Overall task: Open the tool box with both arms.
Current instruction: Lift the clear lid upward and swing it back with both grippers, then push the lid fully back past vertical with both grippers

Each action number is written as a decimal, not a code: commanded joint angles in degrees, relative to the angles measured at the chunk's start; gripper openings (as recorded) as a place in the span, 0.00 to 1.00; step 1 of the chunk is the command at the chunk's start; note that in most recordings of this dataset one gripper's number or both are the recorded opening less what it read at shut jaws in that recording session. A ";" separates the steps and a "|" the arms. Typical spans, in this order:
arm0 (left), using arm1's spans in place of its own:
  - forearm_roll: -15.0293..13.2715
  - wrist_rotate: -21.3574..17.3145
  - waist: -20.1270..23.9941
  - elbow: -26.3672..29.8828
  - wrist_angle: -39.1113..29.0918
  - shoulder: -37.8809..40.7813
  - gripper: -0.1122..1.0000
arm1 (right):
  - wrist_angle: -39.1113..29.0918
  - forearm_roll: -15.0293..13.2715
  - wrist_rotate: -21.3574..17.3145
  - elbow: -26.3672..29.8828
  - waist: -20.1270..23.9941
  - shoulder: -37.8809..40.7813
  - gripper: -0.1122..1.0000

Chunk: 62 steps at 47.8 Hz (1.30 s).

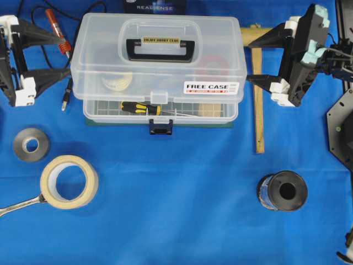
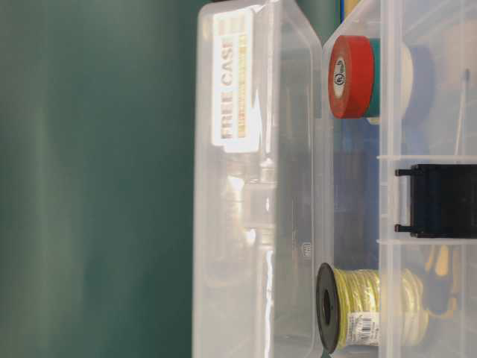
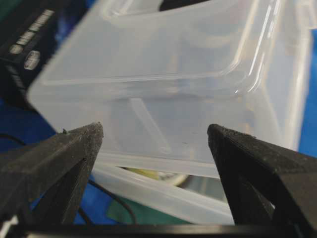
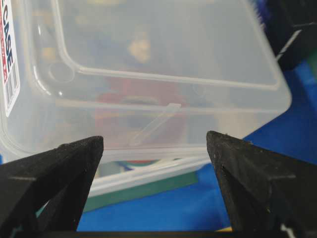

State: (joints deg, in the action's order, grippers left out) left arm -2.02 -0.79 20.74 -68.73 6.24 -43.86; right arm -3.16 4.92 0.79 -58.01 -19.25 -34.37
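The tool box [image 1: 160, 55] stands at the back middle of the blue cloth. Its clear lid with black handle [image 1: 161, 48] is tilted up at the front, showing a gap over the base [image 1: 160, 113], where a screwdriver lies. The dark blue latch [image 1: 160, 127] hangs down, undone. My left gripper [image 1: 69, 55] is open, fingertips at the lid's left end [image 3: 168, 74]; its jaws [image 3: 155, 136] stand wide apart. My right gripper [image 1: 248, 59] is open at the lid's right end [image 4: 163, 49], jaws [image 4: 155, 141] wide. I cannot tell whether either touches the lid. The table-level view shows lid [image 2: 253, 186] apart from base.
A masking tape roll [image 1: 69, 181], a grey tape roll [image 1: 31, 144] and a wrench [image 1: 19, 205] lie front left. A black spool [image 1: 282, 191] is front right. A wooden stick [image 1: 257, 99] lies under my right gripper. A red-handled tool [image 1: 57, 30] with cable lies back left.
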 commanded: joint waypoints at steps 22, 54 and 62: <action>-0.09 0.09 10.46 2.02 6.06 0.88 0.88 | 1.85 0.26 -0.70 7.03 -6.77 0.00 0.87; -0.09 -3.34 17.49 5.10 12.92 10.28 0.88 | 1.76 0.44 -0.97 8.96 -13.80 3.87 0.87; -0.09 -3.60 18.81 6.68 13.01 13.27 0.88 | 1.58 0.44 -0.88 10.37 -15.47 6.50 0.87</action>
State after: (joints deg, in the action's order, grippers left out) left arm -2.29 -4.22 39.29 -63.98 18.72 -31.46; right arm -2.11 5.27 0.00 -49.92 -34.80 -29.00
